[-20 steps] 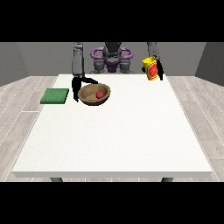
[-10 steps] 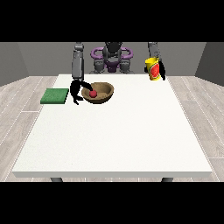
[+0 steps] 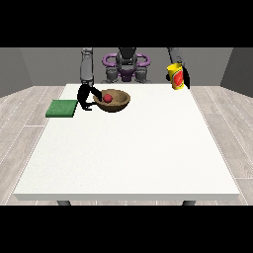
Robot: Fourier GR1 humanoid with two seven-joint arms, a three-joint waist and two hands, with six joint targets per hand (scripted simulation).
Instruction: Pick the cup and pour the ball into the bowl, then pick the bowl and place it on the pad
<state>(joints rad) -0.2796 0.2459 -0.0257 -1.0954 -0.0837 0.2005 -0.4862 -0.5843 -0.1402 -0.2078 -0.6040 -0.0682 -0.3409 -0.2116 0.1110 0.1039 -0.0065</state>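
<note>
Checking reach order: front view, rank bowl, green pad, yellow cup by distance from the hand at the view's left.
From the hand at the view's left:
1. Bowl, touching it on its right, ball inside.
2. Green pad, just to its left.
3. Yellow cup, across the table in the other hand.

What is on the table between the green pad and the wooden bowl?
In the front view, the hand at the view's left sits between the green pad and the wooden bowl, at the bowl's rim, with the red ball inside.
</note>
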